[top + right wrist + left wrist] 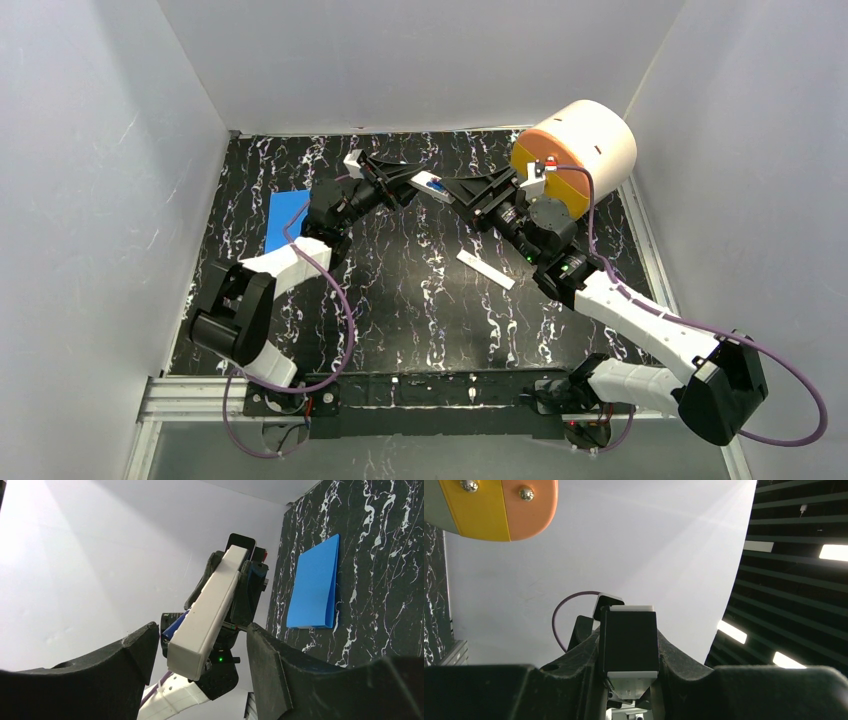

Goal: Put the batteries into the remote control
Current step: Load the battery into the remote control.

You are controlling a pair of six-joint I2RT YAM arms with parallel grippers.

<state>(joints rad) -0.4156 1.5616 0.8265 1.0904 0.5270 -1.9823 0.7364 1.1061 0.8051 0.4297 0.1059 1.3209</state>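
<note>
Near the middle of the worktop (400, 310), a slim white strip (485, 270) lies flat, well apart from both claws. It may be the battery cover, though the top view is too small to say.

Farther in, above the worktop, the two claws meet in the air. The left claw (403, 183) is clenched on the left end of the remote control (428, 183). The bar's long axis runs left to right, and its free end points straight at the right claw (463, 193). The right claw is released, its fingers (135, 655) spread on either side of that free end without touching it.

A blue battery (175, 626) shows at the bar's side near the free end. Whether it is fully seated, and where the second one is, I cannot tell.

The next move, I judge, falls to the right claw, which is nearer the recess and can work along that axis. Room is open below and toward the near side. Farther left lies a blue pad (290, 220), and at the far right a cream-and-orange drum (580, 150) stands close behind the right wrist.
</note>
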